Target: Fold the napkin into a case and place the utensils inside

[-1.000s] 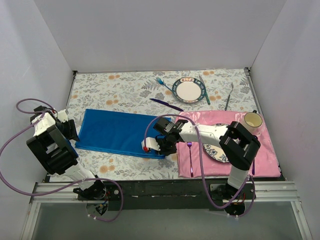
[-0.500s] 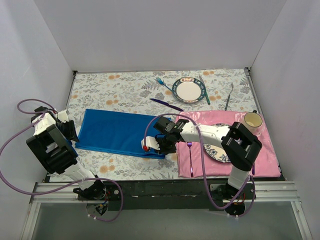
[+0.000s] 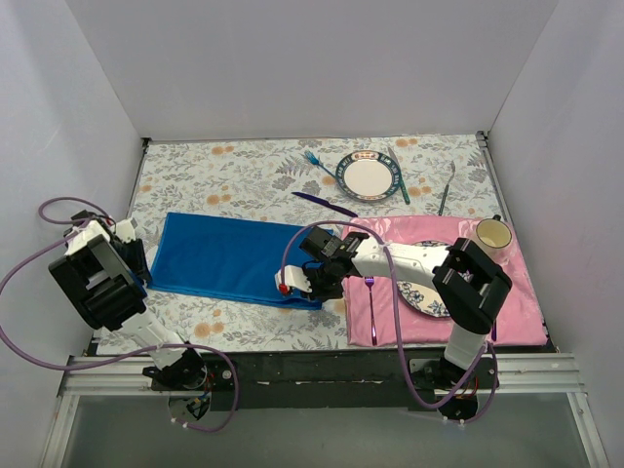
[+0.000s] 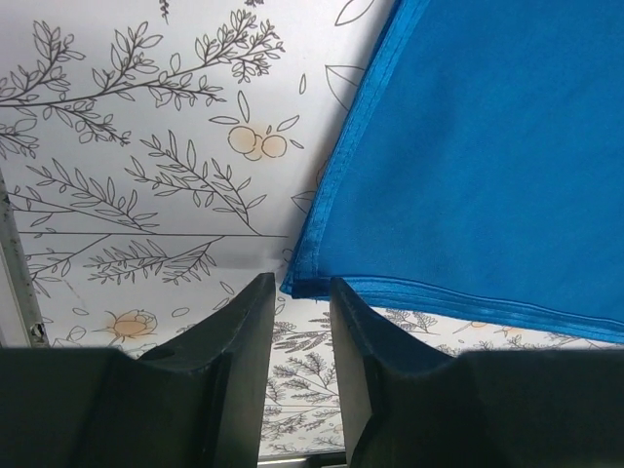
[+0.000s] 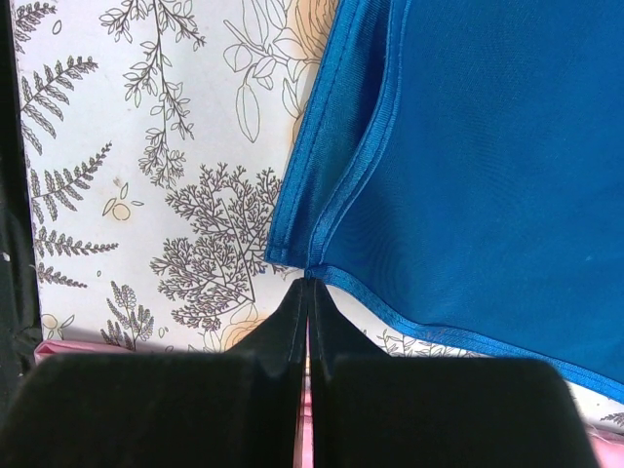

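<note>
The left tool has its fingers apart, straddling the near-left corner of the napkin, which lies flat on the surface. The right tool is pinched together on the near-right corner. The cloth is probably soft, light and limp; the hemmed corners likely grip best.

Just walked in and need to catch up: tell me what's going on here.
Two robot arms are handling a blue napkin. The right fingers are shut on its near right corner; the left fingers, apart, sit at its near left corner. The blue fork and purple knife lie untouched farther back.
</note>
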